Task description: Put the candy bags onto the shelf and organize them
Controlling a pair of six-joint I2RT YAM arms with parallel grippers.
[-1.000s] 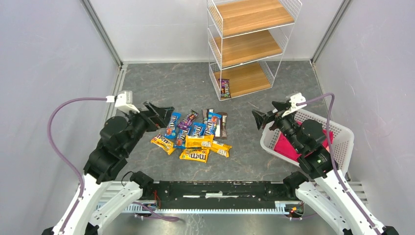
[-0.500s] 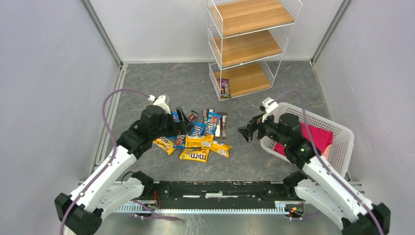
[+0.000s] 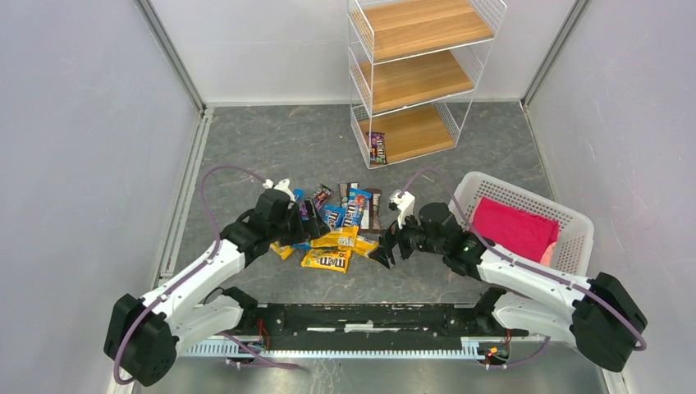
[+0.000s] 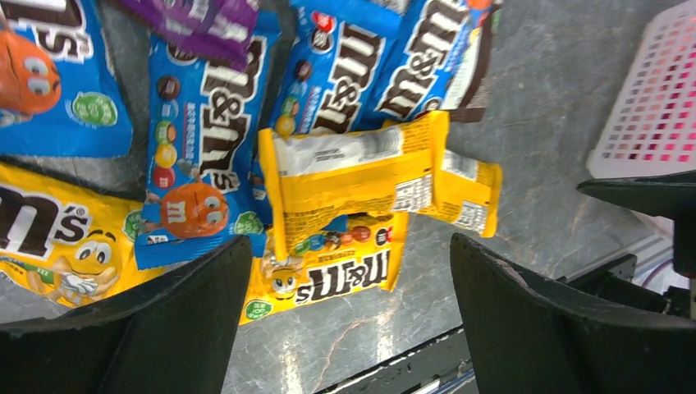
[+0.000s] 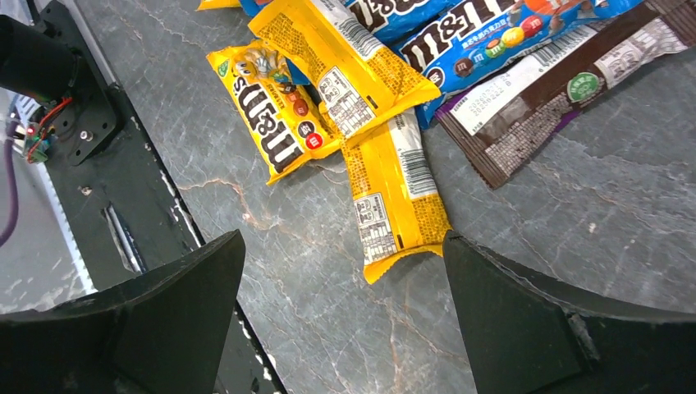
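The candy bags (image 3: 336,234) sit piled on the table (image 3: 271,148), well short of the shelf (image 3: 414,82). My left end effector (image 4: 349,245) hangs over the yellow ones and my right end effector (image 5: 343,242) at the pile's right edge, both wide open, holding nothing.

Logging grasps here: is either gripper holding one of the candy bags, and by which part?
Nothing is held. The left gripper and right gripper both hover open over the small glossy candy bags, gripping none.
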